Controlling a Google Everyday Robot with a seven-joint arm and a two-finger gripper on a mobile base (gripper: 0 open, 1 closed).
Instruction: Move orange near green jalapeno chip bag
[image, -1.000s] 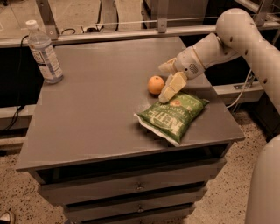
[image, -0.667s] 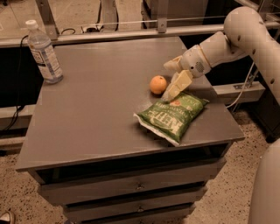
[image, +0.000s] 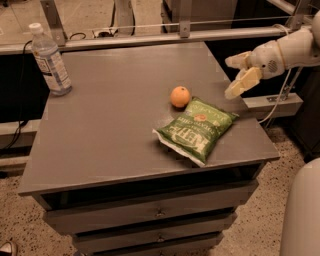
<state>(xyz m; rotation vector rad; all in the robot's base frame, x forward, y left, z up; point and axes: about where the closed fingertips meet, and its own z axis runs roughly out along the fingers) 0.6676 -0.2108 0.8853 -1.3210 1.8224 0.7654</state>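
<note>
The orange rests on the grey table, touching or almost touching the far left edge of the green jalapeno chip bag, which lies flat near the table's right front corner. My gripper is open and empty. It hangs above the table's right edge, to the right of the orange and clear of both things.
A clear plastic water bottle stands upright at the table's far left corner. A metal rail runs behind the table. Drawers sit under the tabletop. Part of my white body shows at the bottom right.
My gripper has pulled away to the right and up from the orange, which stays on the table beside the bag. The view has not shifted.
</note>
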